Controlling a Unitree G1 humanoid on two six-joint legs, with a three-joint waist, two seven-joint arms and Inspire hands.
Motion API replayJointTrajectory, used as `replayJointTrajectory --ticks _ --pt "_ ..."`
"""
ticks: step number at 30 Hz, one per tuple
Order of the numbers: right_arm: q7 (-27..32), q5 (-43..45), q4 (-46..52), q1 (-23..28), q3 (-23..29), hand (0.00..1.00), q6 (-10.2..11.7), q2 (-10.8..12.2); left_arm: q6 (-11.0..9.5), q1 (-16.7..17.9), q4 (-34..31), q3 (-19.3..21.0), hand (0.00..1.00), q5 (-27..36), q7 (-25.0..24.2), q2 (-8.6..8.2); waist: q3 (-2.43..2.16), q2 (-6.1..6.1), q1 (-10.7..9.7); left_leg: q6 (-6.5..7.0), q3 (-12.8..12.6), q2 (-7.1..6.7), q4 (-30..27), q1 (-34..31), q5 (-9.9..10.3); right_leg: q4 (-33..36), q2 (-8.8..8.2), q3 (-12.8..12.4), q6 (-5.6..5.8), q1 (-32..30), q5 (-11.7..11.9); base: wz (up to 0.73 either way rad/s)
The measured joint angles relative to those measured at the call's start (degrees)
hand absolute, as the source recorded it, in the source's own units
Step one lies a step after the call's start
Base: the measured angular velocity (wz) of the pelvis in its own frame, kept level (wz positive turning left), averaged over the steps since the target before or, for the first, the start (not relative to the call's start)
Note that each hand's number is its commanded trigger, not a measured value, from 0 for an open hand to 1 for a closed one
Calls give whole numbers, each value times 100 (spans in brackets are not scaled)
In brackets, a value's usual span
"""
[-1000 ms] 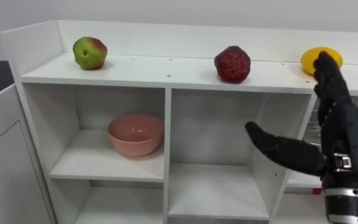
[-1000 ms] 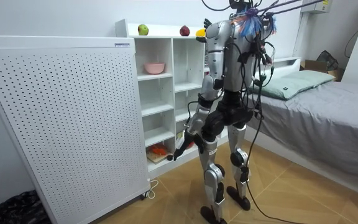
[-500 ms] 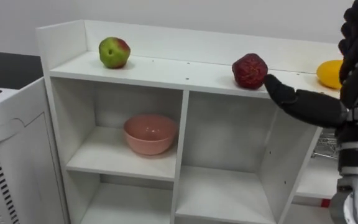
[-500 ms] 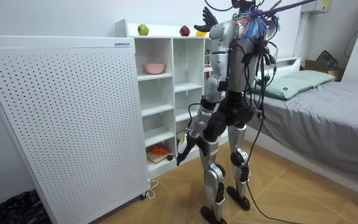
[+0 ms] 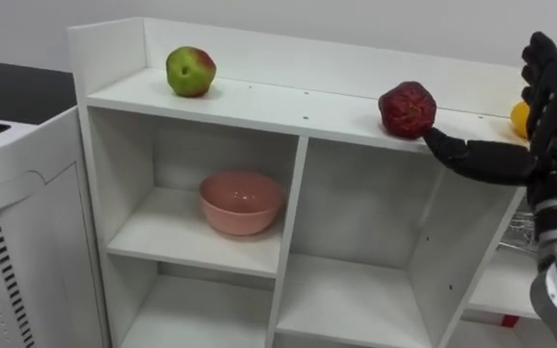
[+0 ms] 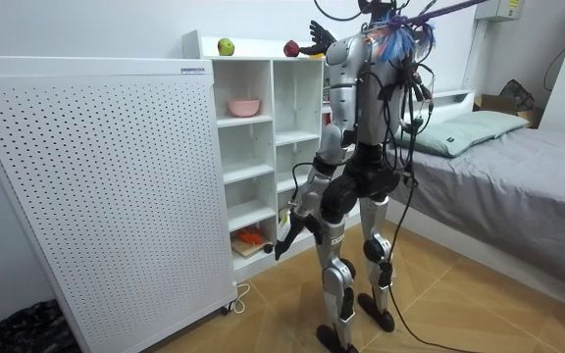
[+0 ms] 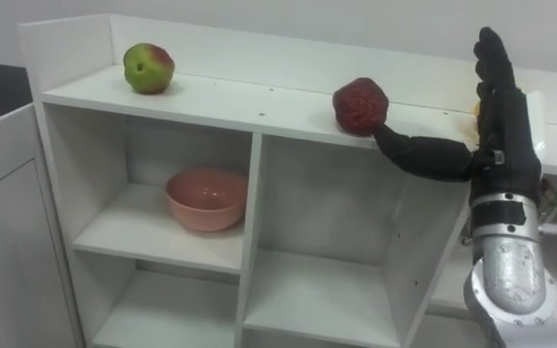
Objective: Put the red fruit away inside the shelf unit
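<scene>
Three fruits lie on the white closet's (image 5: 296,174) top shelf: a green-red apple (image 5: 190,72) at the left, a dark red fruit (image 5: 407,108) in the middle, and a yellow fruit (image 5: 520,118) at the right, partly hidden behind my right hand. That right hand (image 5: 552,130) is raised to the top shelf, open, with its fingers straight up. Its thumb stretches left, and the tip comes right up to the red fruit's lower right side. It holds nothing. In the room view my left hand (image 6: 284,242) hangs low by my thigh.
A pink bowl (image 5: 242,202) sits in the upper left compartment; some other compartments in view are bare. A white perforated panel (image 6: 96,186) stands left of the closet. A bed (image 6: 498,157) lies to my right. I stand upright facing the closet.
My right hand has risen from in front of the middle compartment to top shelf level, bringing its thumb to the red fruit. The head camera has shifted, so the closet sits differently in view.
</scene>
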State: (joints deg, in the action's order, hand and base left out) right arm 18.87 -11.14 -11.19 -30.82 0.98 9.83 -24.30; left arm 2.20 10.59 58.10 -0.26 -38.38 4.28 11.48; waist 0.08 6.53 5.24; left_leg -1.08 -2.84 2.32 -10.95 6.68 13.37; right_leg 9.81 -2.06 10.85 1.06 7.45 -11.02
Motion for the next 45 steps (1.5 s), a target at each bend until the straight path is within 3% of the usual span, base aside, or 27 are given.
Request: replayJointTrajectory --ticks 5,12,38,45 --pt "-44 -82 -38 -42 -192 0 0 -132 4 13 -46 -4 0 -1 10 82 25 41 14 -1 8 0 -16 -2 -6 -1 -4 15 -8 -9 5 0" --pt "-141 -134 -39 -42 -232 0 -1 -136 33 13 -132 -5 0 -1 10 84 45 43 88 -2 8 2 -52 -56 -6 5 -7 40 -22 -24 15 0" --pt "-525 -153 -82 -47 -297 0 -10 -184 41 12 -147 2 0 -1 18 88 9 27 143 -5 46 0 -78 -99 -13 6 -6 44 -30 -56 21 0" --pt "-960 -215 -367 -88 -480 0 -224 -296 142 1 -149 -3 0 2 -50 92 -5 82 132 -6 53 1 -80 -103 -14 8 -7 43 -32 -55 22 0"
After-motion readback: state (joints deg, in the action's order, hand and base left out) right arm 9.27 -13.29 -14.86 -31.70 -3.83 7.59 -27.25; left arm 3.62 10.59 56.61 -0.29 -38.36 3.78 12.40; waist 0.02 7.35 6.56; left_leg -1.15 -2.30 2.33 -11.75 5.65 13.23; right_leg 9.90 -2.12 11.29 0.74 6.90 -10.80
